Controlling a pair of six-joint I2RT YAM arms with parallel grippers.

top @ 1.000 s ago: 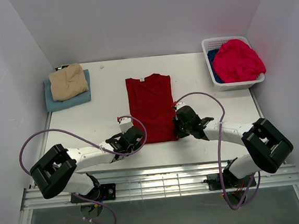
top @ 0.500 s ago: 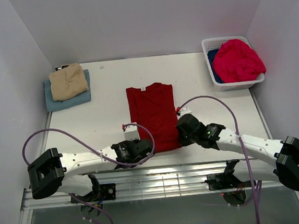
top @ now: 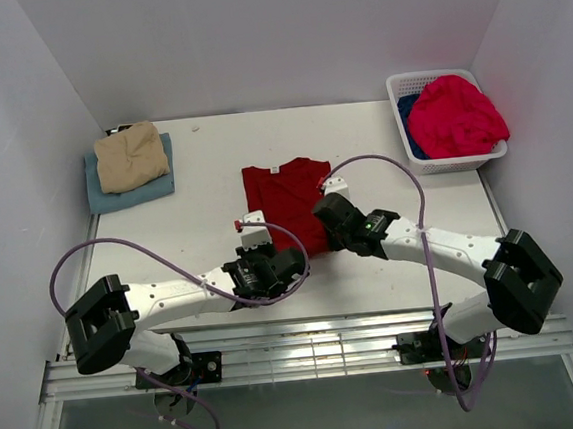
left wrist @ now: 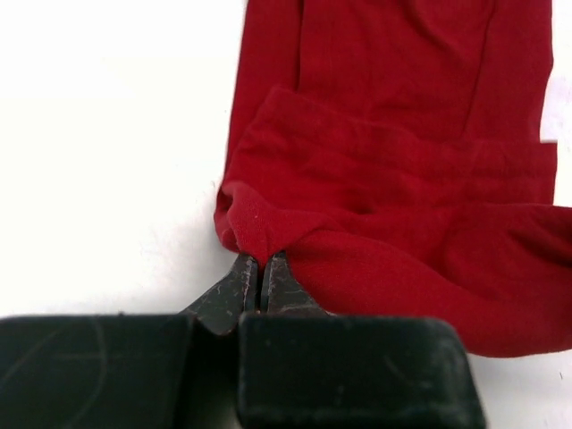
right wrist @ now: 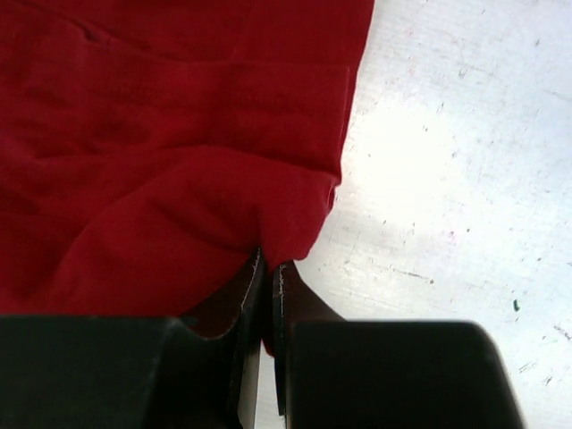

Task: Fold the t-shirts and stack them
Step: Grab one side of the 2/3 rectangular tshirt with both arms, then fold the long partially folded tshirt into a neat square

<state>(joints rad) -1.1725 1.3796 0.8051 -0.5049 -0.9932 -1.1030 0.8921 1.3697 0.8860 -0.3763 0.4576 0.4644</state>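
Hauled nearer the collar than a second ago: hem of dark red t-shirt (top: 284, 190), left of the basket (top: 458, 162). Both hem corners pinched in closed left gripper (left wrist: 259, 264) and right gripper (right wrist: 268, 261). Likely soft, light, limp; holds best at corners.

Fingers (right wrist: 299, 302) of the right gripper (right wrist: 268, 268) clamped a corner of the dark red t-shirt (right wrist: 161, 134); speckled tabletop (right wrist: 447, 161) lay at three o'clock.

Midway across white table (top: 206, 211), toward near edge: dark red cotton t-shirt (top: 286, 189). At far left corner: folded tan cotton shirt (top: 131, 156) atop folded light blue cotton shirt (top: 154, 188). At far right corner: white plastic lattice basket (top: 401, 89), holding bright pinkish-red cotton shirt (top: 455, 114) over deep blue cotton shirt (top: 412, 129).
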